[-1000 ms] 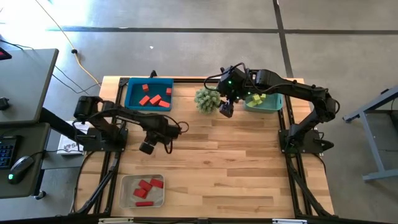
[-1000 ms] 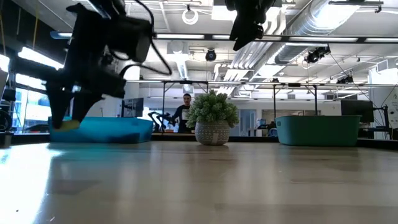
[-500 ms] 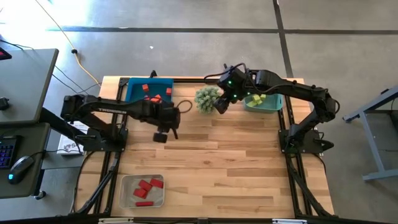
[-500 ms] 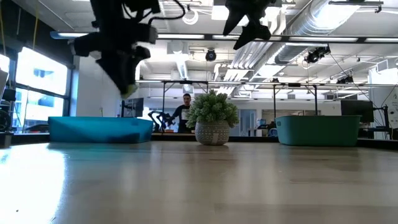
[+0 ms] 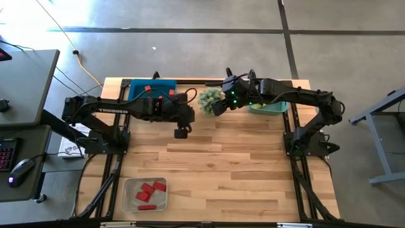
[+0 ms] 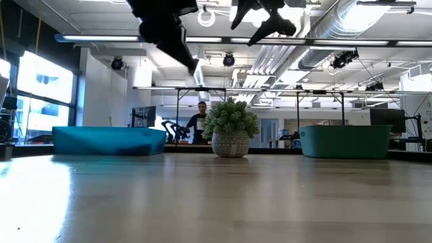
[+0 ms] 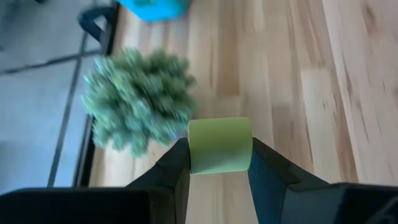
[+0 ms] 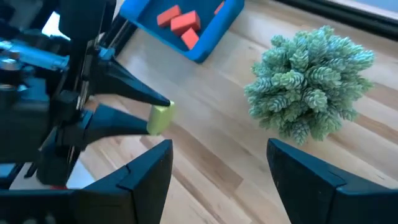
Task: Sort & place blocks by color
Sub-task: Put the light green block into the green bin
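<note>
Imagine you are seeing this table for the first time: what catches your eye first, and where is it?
Most striking is the yellow-green block clamped in the left gripper, held in the air over the middle of the table. Facing it, the open right gripper hangs by the spiky green plant at the far edge. Red blocks fill a clear tray at the near left corner.

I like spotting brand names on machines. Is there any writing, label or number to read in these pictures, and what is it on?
"TROSSEN": white letters along the left arm, read in the high view.
A white sheet beside the table's left edge carries dark print, too small to read.
Nothing else legible in any view.
</note>
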Robot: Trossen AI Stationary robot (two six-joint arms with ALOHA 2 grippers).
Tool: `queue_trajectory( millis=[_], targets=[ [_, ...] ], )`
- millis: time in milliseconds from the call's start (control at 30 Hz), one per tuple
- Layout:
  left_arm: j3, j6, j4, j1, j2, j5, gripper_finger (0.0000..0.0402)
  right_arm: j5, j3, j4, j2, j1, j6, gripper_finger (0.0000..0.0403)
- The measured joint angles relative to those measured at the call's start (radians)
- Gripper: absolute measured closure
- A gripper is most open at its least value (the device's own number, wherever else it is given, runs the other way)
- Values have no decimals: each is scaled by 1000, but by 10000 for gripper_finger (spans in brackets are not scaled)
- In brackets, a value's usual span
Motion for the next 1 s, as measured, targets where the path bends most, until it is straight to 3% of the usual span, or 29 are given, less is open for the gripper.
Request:
queue_trajectory(
  millis=[367,1000],
  targets=[
    [1,1,186,-1,0,-17,301,89,0,125,28,63,62,155],
    [0,47,130,-8,-1,-11,298,65,0,197,185,91,15,155]
  ],
)
